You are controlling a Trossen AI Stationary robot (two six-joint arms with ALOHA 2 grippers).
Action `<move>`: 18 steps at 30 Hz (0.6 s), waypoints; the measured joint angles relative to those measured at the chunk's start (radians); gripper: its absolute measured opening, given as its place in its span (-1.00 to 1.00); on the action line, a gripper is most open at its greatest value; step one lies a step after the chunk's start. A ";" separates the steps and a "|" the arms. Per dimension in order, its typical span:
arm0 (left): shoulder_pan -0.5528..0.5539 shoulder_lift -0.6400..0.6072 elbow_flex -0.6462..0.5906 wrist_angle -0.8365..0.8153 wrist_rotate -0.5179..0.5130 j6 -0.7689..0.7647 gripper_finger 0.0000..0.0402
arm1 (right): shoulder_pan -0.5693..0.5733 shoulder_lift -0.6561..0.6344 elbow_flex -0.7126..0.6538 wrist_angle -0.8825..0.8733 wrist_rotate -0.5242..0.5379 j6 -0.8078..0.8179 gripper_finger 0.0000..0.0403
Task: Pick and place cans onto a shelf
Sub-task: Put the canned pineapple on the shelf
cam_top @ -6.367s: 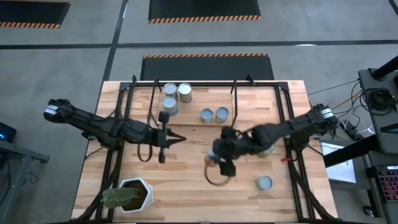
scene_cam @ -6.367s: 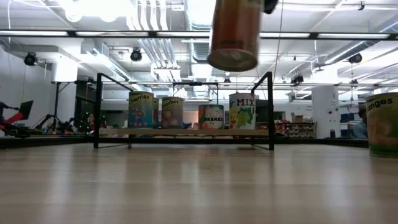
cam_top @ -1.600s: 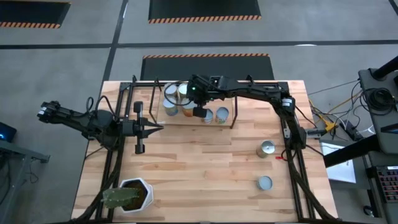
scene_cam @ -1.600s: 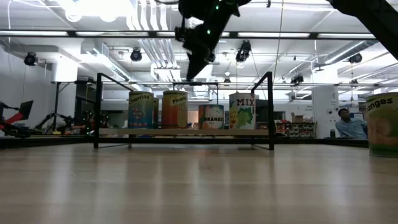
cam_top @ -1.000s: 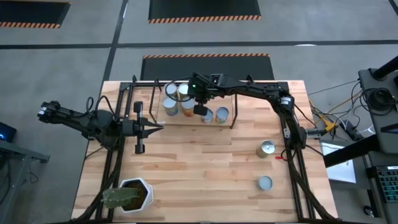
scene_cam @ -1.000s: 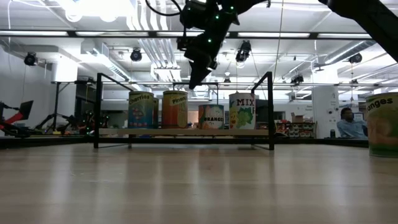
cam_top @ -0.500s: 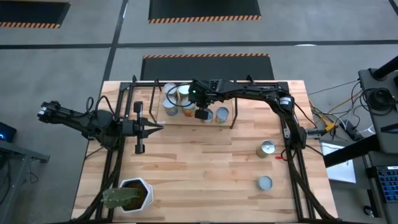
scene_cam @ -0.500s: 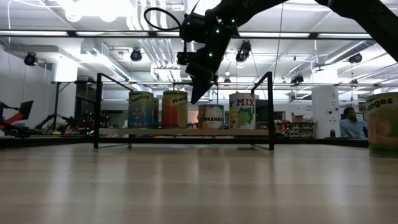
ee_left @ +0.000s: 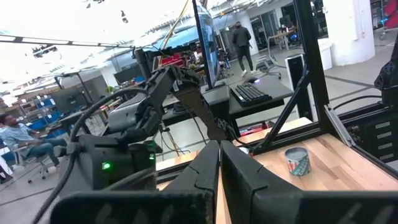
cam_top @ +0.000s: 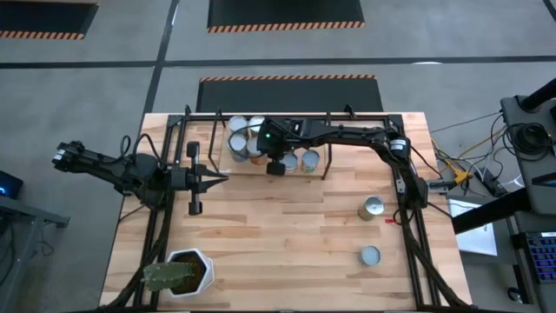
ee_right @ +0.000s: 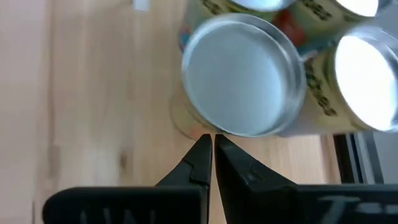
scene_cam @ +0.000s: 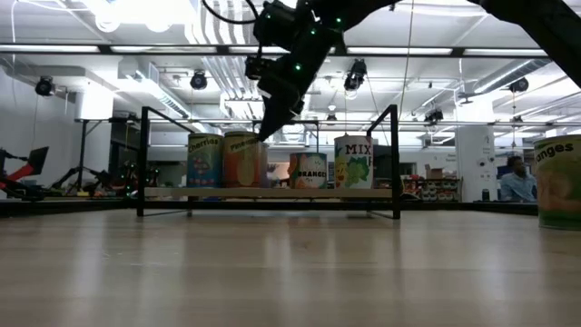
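The right arm's dark two-finger hand [ee_right: 208, 144], fingers together and empty, nudges a silver-topped tin can [ee_right: 242, 73] into line on the low light-wood shelf [cam_top: 300, 172], upper centre of the high view.

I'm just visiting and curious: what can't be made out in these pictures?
- High view: the dark right arm's jaws end covers some silver-topped tin cans on the light-wood shelf, so no exact count.
- Low view: the orange-labelled can is cut by the edge.
- Left wrist view: people behind are too small.

Shelf cans [scene_cam: 354, 162] read "MIX" — "ORANGE"; table can [scene_cam: 558, 182] — "anges".
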 joint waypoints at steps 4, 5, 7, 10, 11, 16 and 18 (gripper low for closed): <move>0.000 0.000 0.000 0.000 0.000 0.000 -1.00 | 0.021 0.000 0.000 0.012 0.001 -0.002 -0.96; 0.000 0.000 0.000 0.000 0.000 0.000 -1.00 | 0.024 0.000 0.000 0.013 0.001 -0.006 -0.96; 0.000 0.000 0.000 0.000 0.000 0.000 -1.00 | 0.028 -0.002 0.000 0.012 0.001 -0.011 -0.96; 0.000 0.000 0.000 0.000 0.000 0.000 -1.00 | 0.032 -0.012 0.000 0.024 0.001 -0.022 -0.96; 0.000 0.000 0.000 0.001 0.000 0.000 -1.00 | 0.034 -0.017 0.000 0.043 0.000 -0.024 -0.96; 0.000 0.000 0.000 0.005 0.000 0.000 -1.00 | 0.034 -0.027 0.000 0.178 -0.010 -0.028 -0.96; 0.000 0.000 0.000 0.004 0.000 0.000 -1.00 | 0.022 -0.027 0.000 0.213 -0.011 -0.030 -0.96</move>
